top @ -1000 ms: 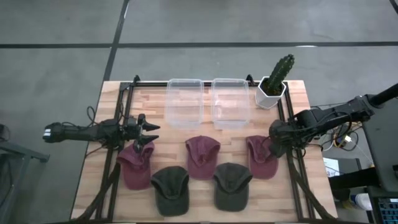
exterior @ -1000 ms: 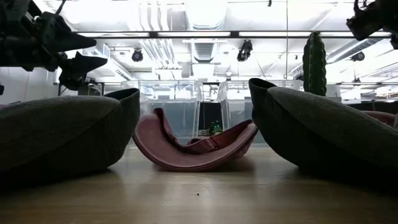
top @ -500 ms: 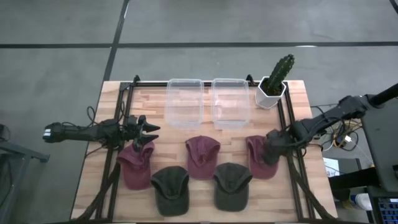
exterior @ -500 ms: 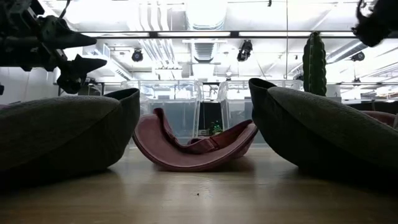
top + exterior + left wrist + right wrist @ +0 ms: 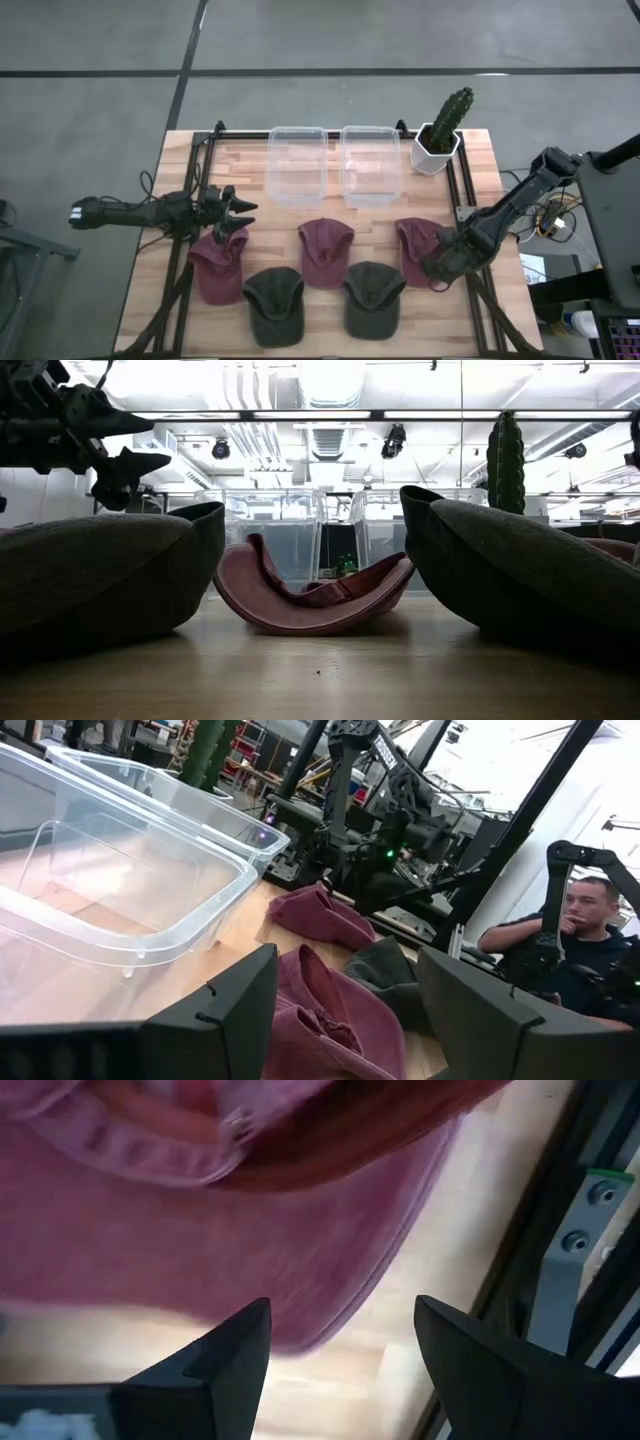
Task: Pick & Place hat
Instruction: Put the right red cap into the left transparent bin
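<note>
Five caps lie on the table by their open undersides. Three are maroon: the left maroon cap (image 5: 218, 268), the middle maroon cap (image 5: 326, 250) and the right maroon cap (image 5: 418, 248). Two dark green caps (image 5: 273, 305) (image 5: 373, 297) lie nearer. My right gripper (image 5: 438, 268) is open, low over the right maroon cap's near right edge. In the right wrist view the cap's brim (image 5: 250, 1270) fills the space ahead of the open right gripper (image 5: 340, 1370). My left gripper (image 5: 236, 216) is open and hovers above the left maroon cap's far end (image 5: 320, 1020).
Two clear plastic bins (image 5: 298, 165) (image 5: 370, 165) stand side by side at the far middle. A cactus in a white pot (image 5: 440, 135) stands at the far right corner. Black frame rails (image 5: 466, 230) run along both table sides. A person (image 5: 590, 920) sits beyond the table.
My right gripper has moved toward the near edge and down, from beside the right maroon cap's far right side to low over its near right edge, staying open. The caps have not moved.
</note>
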`<state>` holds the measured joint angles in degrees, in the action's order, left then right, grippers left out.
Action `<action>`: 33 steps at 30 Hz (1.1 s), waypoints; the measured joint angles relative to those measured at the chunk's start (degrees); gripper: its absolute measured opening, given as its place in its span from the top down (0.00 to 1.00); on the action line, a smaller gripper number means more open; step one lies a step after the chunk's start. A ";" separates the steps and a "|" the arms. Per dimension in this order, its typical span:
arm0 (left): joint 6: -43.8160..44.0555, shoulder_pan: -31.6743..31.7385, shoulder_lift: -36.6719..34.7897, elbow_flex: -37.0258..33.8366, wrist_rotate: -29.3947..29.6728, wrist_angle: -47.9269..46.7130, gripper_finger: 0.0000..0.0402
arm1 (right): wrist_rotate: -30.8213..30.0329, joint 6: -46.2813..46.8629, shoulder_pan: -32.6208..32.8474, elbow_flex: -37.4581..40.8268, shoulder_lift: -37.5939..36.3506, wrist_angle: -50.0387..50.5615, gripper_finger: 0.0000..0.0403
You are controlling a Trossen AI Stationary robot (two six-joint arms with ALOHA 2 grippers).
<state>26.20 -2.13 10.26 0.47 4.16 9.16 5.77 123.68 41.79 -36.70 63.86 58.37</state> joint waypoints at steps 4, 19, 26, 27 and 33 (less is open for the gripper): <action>0.00 0.00 0.00 0.00 0.00 -0.01 0.42 | -1.20 0.65 -0.01 2.25 -0.01 -0.33 0.40; 0.34 0.02 -0.02 0.00 -0.09 -0.01 0.42 | -2.87 0.91 -0.01 13.43 -0.68 -15.10 0.43; 2.33 0.00 0.00 -0.02 -0.07 0.00 0.42 | -3.79 0.71 -0.01 13.19 -2.16 -14.48 0.48; 2.34 0.01 0.00 0.00 -0.07 0.01 0.42 | -3.88 0.65 -0.01 13.16 -2.51 -14.40 0.49; 2.36 0.00 0.00 -0.02 -0.07 0.01 0.42 | -5.34 -0.72 -0.04 12.63 -4.70 -14.06 0.50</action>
<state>28.56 -2.13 10.26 0.45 4.10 9.17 0.42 122.96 41.74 -24.06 59.16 44.31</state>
